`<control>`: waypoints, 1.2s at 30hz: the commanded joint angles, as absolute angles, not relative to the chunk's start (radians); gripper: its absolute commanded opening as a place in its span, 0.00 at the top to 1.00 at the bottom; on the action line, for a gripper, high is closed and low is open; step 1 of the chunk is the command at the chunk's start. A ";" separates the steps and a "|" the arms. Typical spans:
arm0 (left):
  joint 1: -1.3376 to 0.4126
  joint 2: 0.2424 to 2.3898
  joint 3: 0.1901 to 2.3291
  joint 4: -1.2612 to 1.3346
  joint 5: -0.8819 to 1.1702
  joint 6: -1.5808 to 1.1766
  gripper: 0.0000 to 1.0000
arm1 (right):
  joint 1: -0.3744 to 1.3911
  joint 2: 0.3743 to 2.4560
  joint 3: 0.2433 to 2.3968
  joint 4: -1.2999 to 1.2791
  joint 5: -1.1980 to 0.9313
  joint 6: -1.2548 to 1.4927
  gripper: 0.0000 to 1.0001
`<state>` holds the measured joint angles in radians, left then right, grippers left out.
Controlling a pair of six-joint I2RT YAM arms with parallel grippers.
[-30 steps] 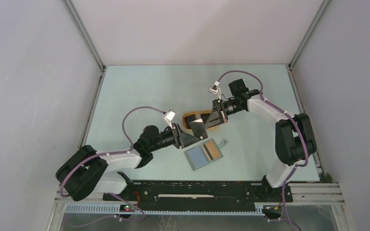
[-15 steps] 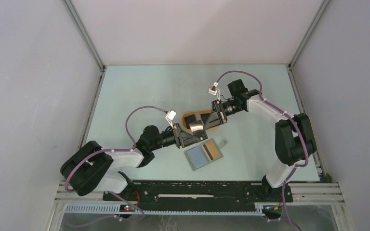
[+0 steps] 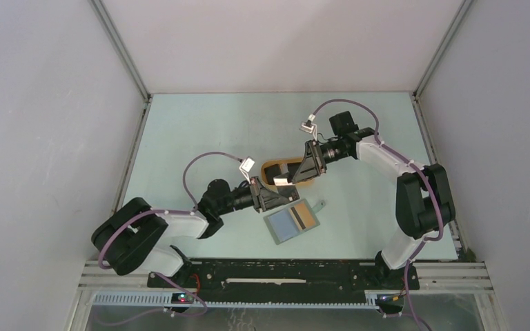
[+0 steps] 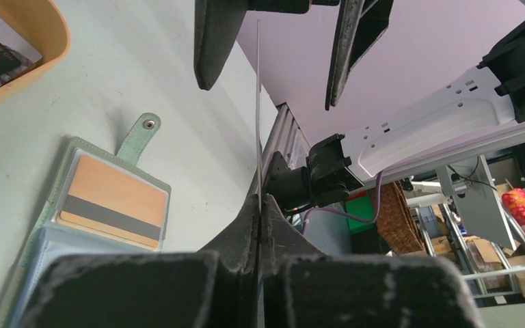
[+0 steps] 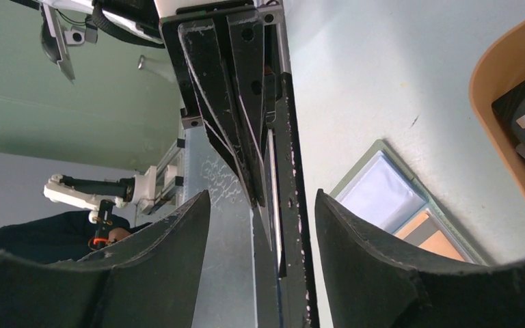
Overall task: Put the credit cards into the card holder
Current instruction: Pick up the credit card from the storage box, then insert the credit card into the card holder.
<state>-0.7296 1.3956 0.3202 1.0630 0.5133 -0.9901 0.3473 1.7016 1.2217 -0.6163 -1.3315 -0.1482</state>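
A pale green tabletop [image 3: 200,131] sits inside a plain, evenly lit booth — smooth grey-lilac walls [image 3: 41,138] on the left, back and right, joined by slim metal corner posts [image 3: 123,52]. A black rail [image 3: 338,272] runs along the tabletop's near edge. Beyond it lies a cluttered workroom — a wicker basket [image 4: 391,219], cardboard boxes [image 4: 519,263].

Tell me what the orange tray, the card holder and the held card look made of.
Orange tray: smooth, uniform, likely moulded plastic. Card holder: matte grey-green cover, perhaps faux leather, with glossy clear sleeves and a shiny snap. Card in the left gripper: thin, straight seen edge-on, probably stiff plastic.
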 commanded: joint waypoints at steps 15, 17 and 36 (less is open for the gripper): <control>-0.749 1.450 0.381 1.171 0.549 -1.032 0.96 | 0.357 1.667 1.220 -0.520 -1.403 -0.036 1.00; -0.749 1.441 0.371 1.167 0.535 -1.038 0.84 | 0.357 1.660 1.220 -0.550 -1.376 -0.074 1.00; -0.773 1.226 0.200 0.755 0.337 -0.902 0.71 | 0.333 1.365 0.694 -0.105 -0.893 0.145 1.00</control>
<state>-0.7502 1.2320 0.2077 0.8639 0.3866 -0.9730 0.3344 1.3567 0.7200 -0.2657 -0.9829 0.0753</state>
